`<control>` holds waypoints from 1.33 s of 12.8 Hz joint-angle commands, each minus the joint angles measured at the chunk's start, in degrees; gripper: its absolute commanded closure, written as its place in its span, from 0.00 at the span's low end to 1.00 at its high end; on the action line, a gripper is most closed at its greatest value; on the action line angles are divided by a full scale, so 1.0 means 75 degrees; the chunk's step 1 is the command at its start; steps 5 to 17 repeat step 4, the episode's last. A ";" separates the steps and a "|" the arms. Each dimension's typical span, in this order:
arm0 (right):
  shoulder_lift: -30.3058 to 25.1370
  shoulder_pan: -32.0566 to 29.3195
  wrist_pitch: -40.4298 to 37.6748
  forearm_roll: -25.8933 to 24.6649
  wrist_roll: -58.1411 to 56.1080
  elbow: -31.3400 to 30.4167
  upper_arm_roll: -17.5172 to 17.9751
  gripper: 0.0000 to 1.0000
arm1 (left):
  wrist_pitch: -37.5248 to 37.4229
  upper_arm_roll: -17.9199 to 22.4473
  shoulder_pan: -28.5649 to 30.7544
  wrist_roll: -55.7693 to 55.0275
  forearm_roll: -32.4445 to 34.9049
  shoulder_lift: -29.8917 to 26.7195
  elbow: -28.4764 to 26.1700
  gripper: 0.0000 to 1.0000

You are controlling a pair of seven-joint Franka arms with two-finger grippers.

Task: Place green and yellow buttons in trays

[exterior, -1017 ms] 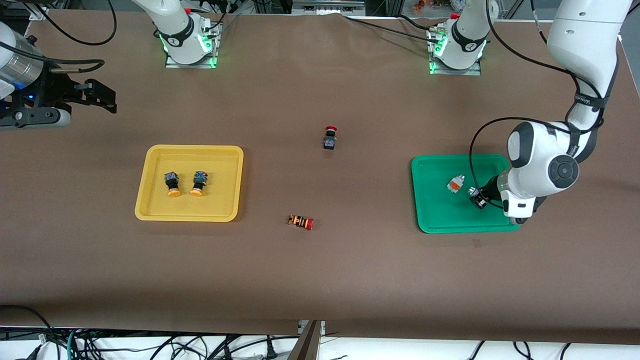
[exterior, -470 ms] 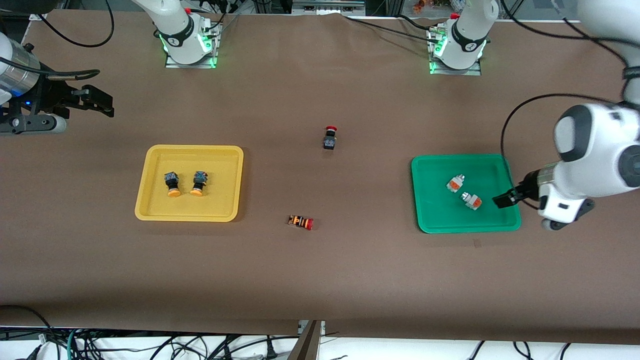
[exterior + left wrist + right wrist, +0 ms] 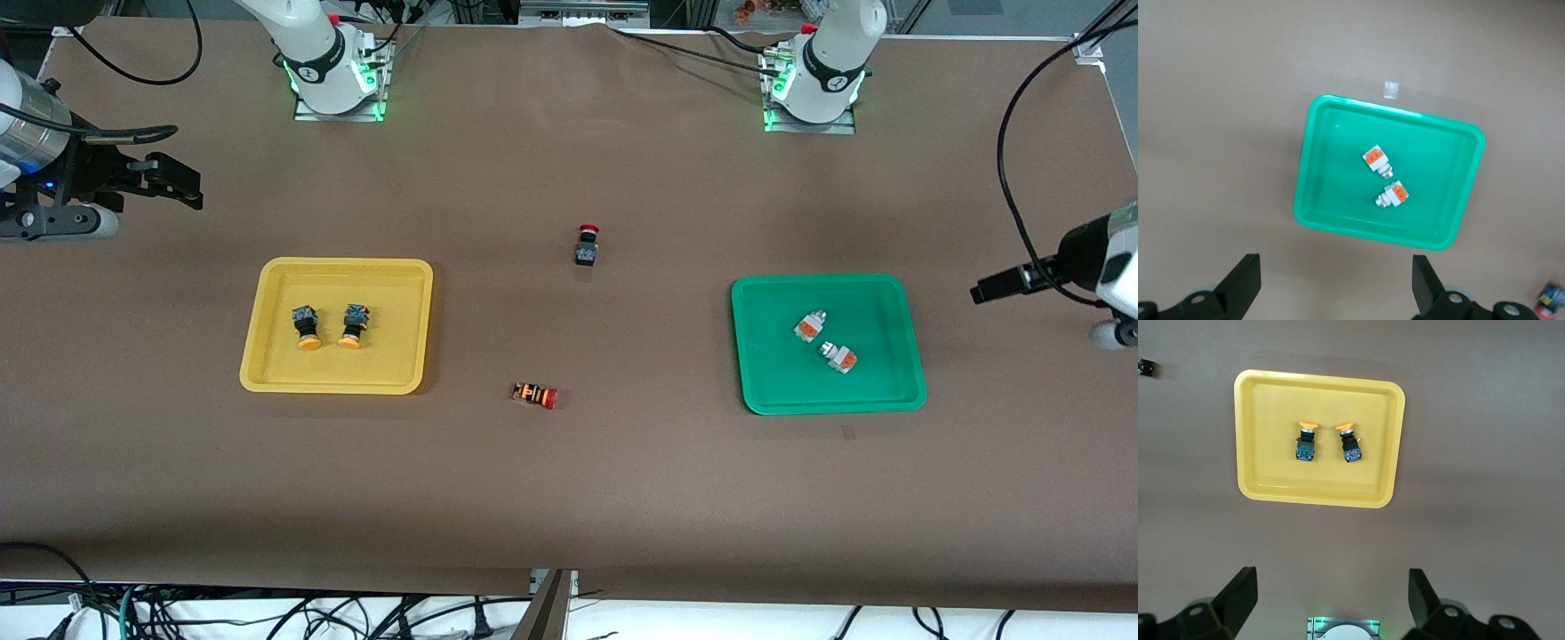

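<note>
Two yellow-capped buttons (image 3: 306,326) (image 3: 353,324) lie side by side in the yellow tray (image 3: 267,373). Two white-grey buttons with orange parts (image 3: 809,326) (image 3: 838,356) lie in the green tray (image 3: 773,373). My left gripper (image 3: 989,291) is open and empty, up in the air past the green tray at the left arm's end of the table. Its wrist view shows the green tray (image 3: 1331,200) and both buttons (image 3: 1375,160) (image 3: 1393,195). My right gripper (image 3: 178,185) is open and empty, high at the right arm's end. Its wrist view shows the yellow tray (image 3: 1265,453) and its buttons (image 3: 1306,441) (image 3: 1349,443).
A red-capped black button (image 3: 587,244) stands on the table between the trays. A red-capped button with an orange-and-black striped body (image 3: 535,395) lies nearer the front camera. The arm bases (image 3: 333,76) (image 3: 813,84) stand along the table's farther edge.
My left gripper let go of the second white-grey button in the green tray, then pulled away and up toward the left arm's end. The right gripper barely moved.
</note>
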 commanded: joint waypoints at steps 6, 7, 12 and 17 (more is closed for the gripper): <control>0.0049 -0.0077 -0.0119 0.0125 -0.0085 0.0173 0.0024 0.00 | 0.0510 0.0812 -0.1083 0.0999 -0.0106 -0.1253 -0.1107 0.00; 0.0049 -0.0077 -0.0119 0.0125 -0.0085 0.0173 0.0024 0.00 | 0.0510 0.0812 -0.1083 0.0999 -0.0106 -0.1253 -0.1107 0.00; 0.0049 -0.0077 -0.0119 0.0125 -0.0085 0.0173 0.0024 0.00 | 0.0510 0.0812 -0.1083 0.0999 -0.0106 -0.1253 -0.1107 0.00; 0.0049 -0.0077 -0.0119 0.0125 -0.0085 0.0173 0.0024 0.00 | 0.0510 0.0812 -0.1083 0.0999 -0.0106 -0.1253 -0.1107 0.00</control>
